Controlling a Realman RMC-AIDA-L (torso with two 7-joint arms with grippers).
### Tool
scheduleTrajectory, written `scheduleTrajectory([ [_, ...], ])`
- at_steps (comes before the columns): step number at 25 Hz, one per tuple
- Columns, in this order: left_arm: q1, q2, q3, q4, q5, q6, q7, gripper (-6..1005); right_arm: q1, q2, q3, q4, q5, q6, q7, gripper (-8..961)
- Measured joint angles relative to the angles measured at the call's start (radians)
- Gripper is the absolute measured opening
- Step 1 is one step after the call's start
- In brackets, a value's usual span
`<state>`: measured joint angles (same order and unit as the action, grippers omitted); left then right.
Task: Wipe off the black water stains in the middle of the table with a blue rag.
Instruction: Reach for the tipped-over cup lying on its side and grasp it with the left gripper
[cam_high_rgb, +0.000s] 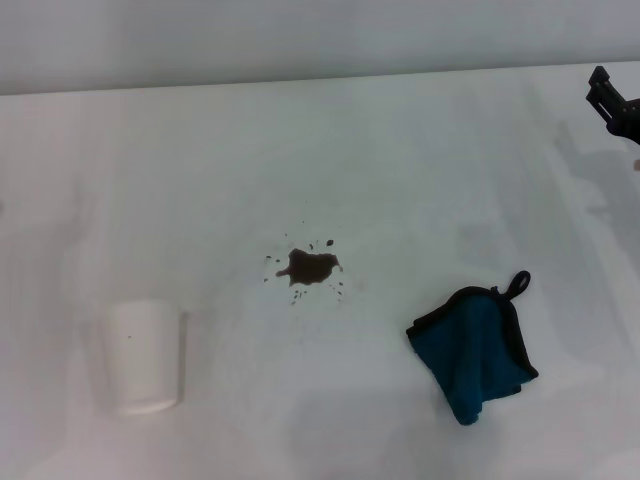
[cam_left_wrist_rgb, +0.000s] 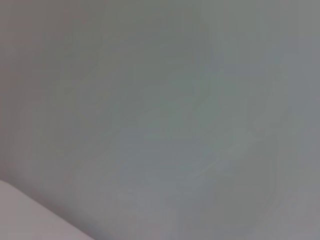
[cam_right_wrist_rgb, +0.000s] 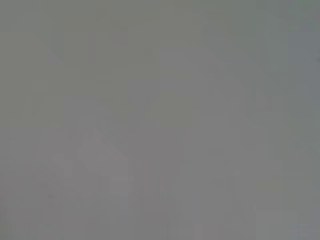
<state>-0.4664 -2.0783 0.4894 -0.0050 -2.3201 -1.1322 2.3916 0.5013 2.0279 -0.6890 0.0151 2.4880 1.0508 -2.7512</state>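
Note:
The black water stains are a small dark blotch with tiny splatter dots near the middle of the white table. The blue rag, teal with black edging and a black loop at its far corner, lies crumpled on the table to the right of the stain and nearer to me. My right gripper shows only as a black piece at the far right edge of the head view, well beyond the rag. The left gripper is out of view. Both wrist views show plain grey surface, the left one also a pale edge at its lower left corner.
A white paper cup lies on its side at the near left of the table. The table's far edge meets a pale wall at the back.

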Motion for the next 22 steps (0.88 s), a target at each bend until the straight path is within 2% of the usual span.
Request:
scheduleTrajectory([
  [7,0.006,-0.001,-0.001,0.01,0.003,-0.016,-0.003,877,0.006,0.0,-0.004,0.02,0.0,0.008,0.0,856],
  [14,-0.002,-0.001,0.0,0.01,0.073,-0.022,-0.008,876,0.005,0.0,0.001,0.036,0.001,0.01,0.01,854],
  [17,-0.005,0.004,0.007,0.033,0.098,-0.034,-0.138,876,0.0,0.0,0.002,0.036,0.004,0.007,0.027,853],
  [18,-0.005,0.007,0.017,0.062,0.125,-0.037,-0.23,876,0.0,0.0,0.002,0.037,0.004,0.005,0.031,853],
  [22,0.003,0.013,0.101,0.243,0.288,0.0,-0.592,876,0.008,0.0,0.002,0.057,0.001,0.004,0.039,852],
])
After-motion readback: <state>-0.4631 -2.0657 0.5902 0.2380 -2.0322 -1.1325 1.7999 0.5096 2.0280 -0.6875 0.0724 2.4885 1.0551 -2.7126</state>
